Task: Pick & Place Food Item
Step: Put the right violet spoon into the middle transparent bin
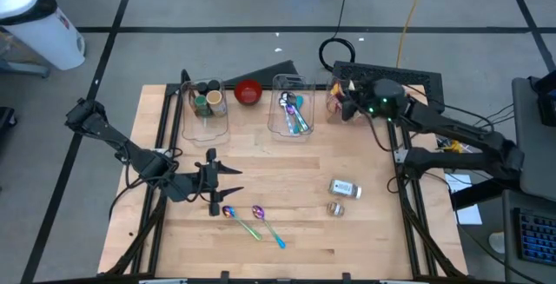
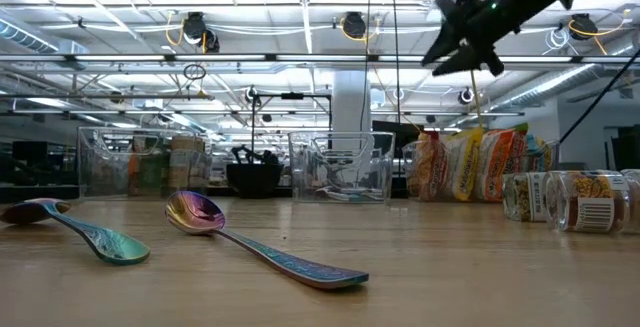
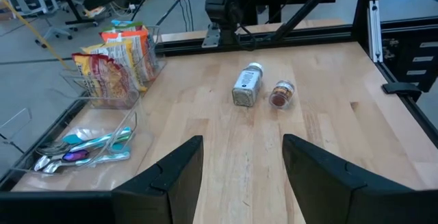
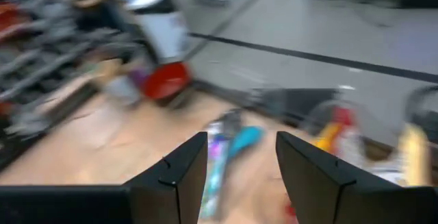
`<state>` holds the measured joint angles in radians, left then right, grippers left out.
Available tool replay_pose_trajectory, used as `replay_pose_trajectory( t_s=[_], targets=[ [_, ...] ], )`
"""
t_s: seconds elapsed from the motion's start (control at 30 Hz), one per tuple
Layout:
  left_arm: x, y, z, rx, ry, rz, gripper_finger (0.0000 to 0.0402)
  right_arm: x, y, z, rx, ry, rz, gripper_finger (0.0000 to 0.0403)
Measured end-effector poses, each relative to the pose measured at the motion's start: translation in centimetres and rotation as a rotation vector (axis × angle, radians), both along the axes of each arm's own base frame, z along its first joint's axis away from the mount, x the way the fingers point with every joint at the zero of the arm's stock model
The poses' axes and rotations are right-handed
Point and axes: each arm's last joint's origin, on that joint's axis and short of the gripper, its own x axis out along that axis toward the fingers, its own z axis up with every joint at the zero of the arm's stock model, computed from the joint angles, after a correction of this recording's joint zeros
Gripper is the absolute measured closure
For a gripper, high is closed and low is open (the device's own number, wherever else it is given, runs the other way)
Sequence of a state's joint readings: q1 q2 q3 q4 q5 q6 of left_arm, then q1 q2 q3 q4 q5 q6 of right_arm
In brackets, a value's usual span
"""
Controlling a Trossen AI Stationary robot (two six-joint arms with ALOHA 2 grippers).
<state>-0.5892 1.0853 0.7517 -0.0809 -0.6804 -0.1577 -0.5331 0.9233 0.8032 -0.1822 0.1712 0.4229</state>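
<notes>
Two spice jars lie on their sides on the wooden table at the right: a white-capped one [image 1: 344, 188] [image 3: 247, 85] and a smaller one [image 1: 335, 208] [image 3: 281, 94]. Snack packets [image 1: 337, 93] [image 3: 116, 59] stand in a clear bin at the far right. My right gripper [image 1: 346, 103] [image 4: 241, 142] is open and empty, held high over that bin, also seen in the low view [image 2: 460, 42]. My left gripper [image 1: 228, 180] [image 3: 243, 142] is open and empty near the table's left side, pointing toward the jars.
Two iridescent spoons [image 1: 241, 221] [image 1: 268, 225] lie near the front, just right of my left gripper. At the far edge stand a clear bin of spoons [image 1: 291, 110], a clear bin with jars [image 1: 208, 103] and a red bowl [image 1: 248, 91]. Bare wood lies between the arms.
</notes>
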Motion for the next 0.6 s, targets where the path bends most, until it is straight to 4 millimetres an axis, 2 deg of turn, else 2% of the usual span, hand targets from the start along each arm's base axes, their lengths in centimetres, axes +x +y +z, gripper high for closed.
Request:
replay_pose_trajectory(
  t_s=[0.1,0.23,0.37,0.6],
  targets=[
    [0.0,0.0,0.0,0.004,0.004,-0.001,0.0192,0.0,1.4,0.7,-0.010,-0.041,0.156,0.0235],
    [-0.1,0.0,-0.3,0.049,0.031,-0.013,0.0192,1.2,3.9,1.6,-0.043,-0.126,0.402,0.0232],
    [-0.3,0.2,-0.7,0.100,0.081,-0.023,0.0192,3.3,7.4,1.6,-0.105,-0.140,0.585,0.0230],
    [-0.3,0.2,-0.8,0.109,0.091,-0.024,0.0192,8.0,13.4,-0.1,-0.275,-0.155,0.731,0.0230]
  ],
)
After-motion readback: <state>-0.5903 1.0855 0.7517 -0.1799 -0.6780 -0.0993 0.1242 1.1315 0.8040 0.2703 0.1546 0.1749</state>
